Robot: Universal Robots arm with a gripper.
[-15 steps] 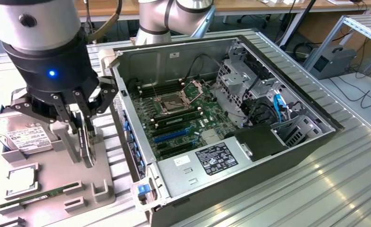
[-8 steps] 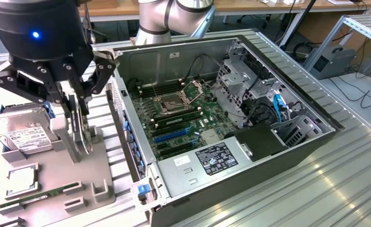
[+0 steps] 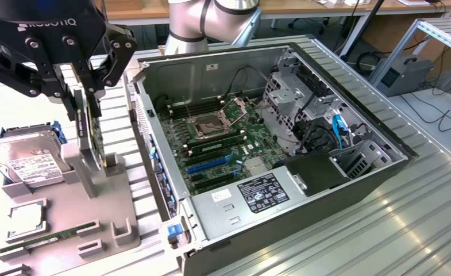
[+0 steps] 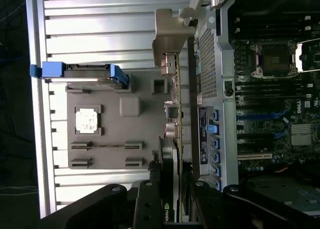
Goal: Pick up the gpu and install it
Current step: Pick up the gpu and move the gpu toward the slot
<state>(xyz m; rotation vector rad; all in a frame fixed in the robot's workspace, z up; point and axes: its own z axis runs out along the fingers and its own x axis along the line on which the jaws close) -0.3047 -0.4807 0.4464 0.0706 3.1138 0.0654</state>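
The gpu is a thin card standing on edge, dark on one face, over the grey parts holder at the exterior view's left. My gripper comes down from above and is shut on the card's upper edge, one finger on each face. In the wrist view the gpu runs edge-on away from the gripper, ending in its silver bracket. Its lower edge hangs in the air above the holder's upright posts.
The open computer case lies to the exterior view's right of the holder, its motherboard and blue expansion slot exposed. On the holder are a hard drive with blue rails, a processor chip and a green memory stick. All rests on a ribbed metal table.
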